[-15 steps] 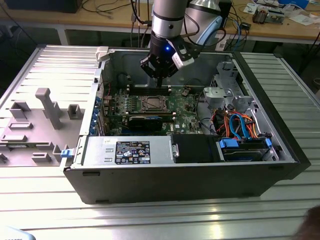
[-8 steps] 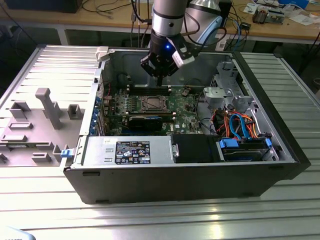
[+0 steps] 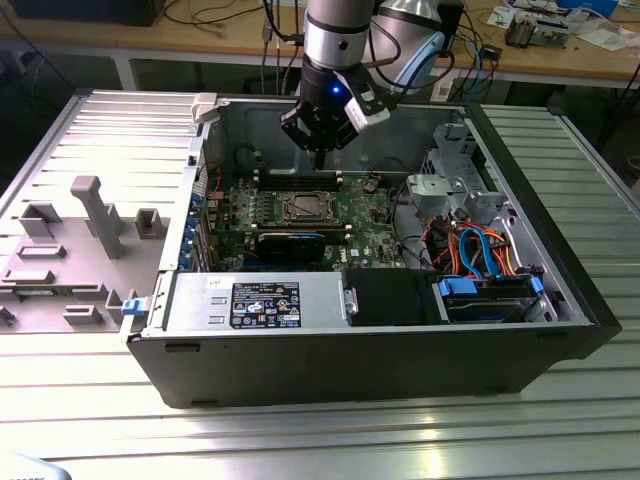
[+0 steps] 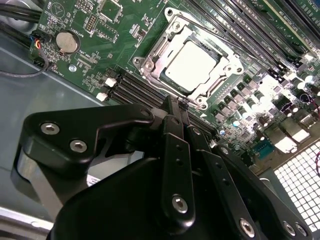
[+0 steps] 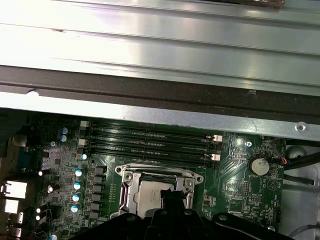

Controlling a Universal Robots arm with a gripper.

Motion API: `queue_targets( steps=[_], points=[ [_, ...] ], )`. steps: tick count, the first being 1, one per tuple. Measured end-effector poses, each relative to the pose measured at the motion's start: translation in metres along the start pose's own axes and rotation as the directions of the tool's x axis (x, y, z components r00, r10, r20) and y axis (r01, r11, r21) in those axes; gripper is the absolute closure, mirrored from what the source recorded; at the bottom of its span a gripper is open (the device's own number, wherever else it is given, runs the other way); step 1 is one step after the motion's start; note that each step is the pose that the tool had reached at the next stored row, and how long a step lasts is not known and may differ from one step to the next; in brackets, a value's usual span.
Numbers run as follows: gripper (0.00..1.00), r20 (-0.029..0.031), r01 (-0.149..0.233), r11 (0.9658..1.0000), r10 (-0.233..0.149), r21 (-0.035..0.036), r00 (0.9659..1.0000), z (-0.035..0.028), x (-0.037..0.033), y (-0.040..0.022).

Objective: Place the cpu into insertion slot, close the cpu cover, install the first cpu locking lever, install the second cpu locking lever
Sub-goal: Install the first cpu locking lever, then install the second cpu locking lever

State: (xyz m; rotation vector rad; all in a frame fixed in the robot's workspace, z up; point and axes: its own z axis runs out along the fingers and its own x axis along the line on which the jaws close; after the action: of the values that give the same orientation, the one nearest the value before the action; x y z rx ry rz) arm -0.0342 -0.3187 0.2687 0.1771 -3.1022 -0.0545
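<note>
Your gripper [image 4: 176,107] hung with its fingers [image 4: 172,125] closed on nothing, just above the cpu [image 4: 192,67], which lay flat under the cpu cover [image 4: 150,62].

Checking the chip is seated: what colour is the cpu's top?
Dull silver-grey, seen best in the second wrist view: the cpu inside the cpu cover.

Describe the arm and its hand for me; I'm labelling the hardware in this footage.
The arm is a silver-grey metal tube with a pale blue joint cap beside it. Its hand is matte black, built from rounded linkage bars with silver screw heads, narrowing to slim black fingers. A small blue light glows on the black wrist housing.
</note>
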Motion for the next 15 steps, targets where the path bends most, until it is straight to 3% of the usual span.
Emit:
queue_targets(
  steps=[10, 15],
  points=[
    [0.89, -0.0002, 0.000, 1.0000, 0.000, 0.0002, 1.0000, -0.0003, 0.0001, -0.0003],
    [0.89, 0.0000, 0.000, 1.0000, 0.000, 0.0001, 1.0000, -0.0004, 0.0006, -0.0048]
  ],
)
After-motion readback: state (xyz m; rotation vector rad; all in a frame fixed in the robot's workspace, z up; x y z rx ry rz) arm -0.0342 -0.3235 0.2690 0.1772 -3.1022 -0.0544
